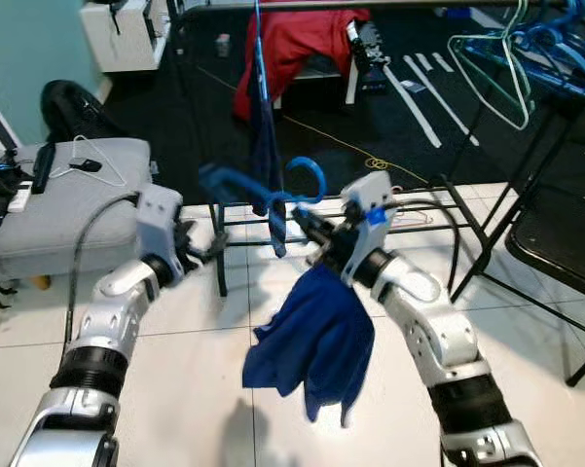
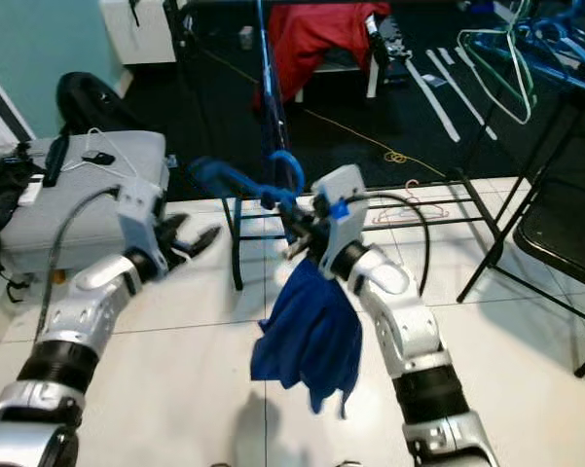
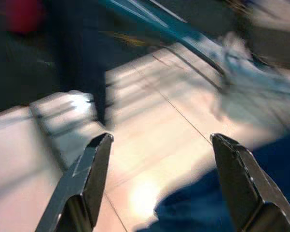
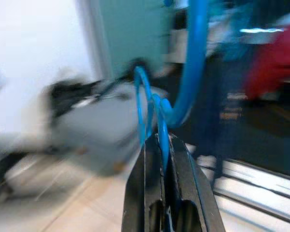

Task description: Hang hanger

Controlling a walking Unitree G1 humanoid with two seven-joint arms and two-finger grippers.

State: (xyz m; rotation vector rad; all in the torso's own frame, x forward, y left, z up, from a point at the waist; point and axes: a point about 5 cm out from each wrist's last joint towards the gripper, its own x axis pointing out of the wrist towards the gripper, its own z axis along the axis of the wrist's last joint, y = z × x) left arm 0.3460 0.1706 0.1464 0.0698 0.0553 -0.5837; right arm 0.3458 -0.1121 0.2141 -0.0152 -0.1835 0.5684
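A blue plastic hanger with a blue cloth draped from it hangs in the air in front of me. My right gripper is shut on the hanger near its hook, the fingers clamped around the blue plastic. My left gripper is open just left of the hanger, its two fingers spread apart over the tiled floor with nothing between them. A dark clothes rail crosses the top of the scene, with a dark blue garment hanging from it.
A low black rack stands behind the hanger. A grey cushioned seat with cables is at the left. More hangers hang at the upper right above a black folding chair. A red garment lies behind.
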